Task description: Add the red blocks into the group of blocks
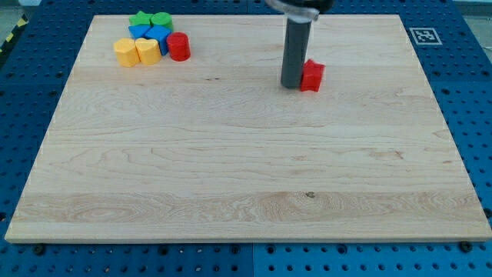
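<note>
Partly hidden: red block (313, 76), behind my tip (292, 85).

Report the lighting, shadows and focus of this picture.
Camera view: even, soft light with no glare on the wooden board; only faint shadows beside the red cylinder and the red block; my tip and the blocks are sharp; the rod's top is cropped at the view's top.
</note>
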`<action>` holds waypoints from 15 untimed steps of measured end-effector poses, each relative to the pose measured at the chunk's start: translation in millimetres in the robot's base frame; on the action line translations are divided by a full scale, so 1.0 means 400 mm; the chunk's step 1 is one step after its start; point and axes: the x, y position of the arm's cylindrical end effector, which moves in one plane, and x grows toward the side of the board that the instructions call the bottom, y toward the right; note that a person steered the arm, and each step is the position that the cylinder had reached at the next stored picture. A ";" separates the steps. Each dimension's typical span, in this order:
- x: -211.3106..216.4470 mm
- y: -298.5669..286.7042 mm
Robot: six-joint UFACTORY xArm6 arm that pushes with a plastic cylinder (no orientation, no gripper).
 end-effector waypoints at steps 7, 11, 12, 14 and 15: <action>-0.139 -0.080; -0.162 0.032; -0.184 -0.192; -0.184 -0.054; -0.228 0.031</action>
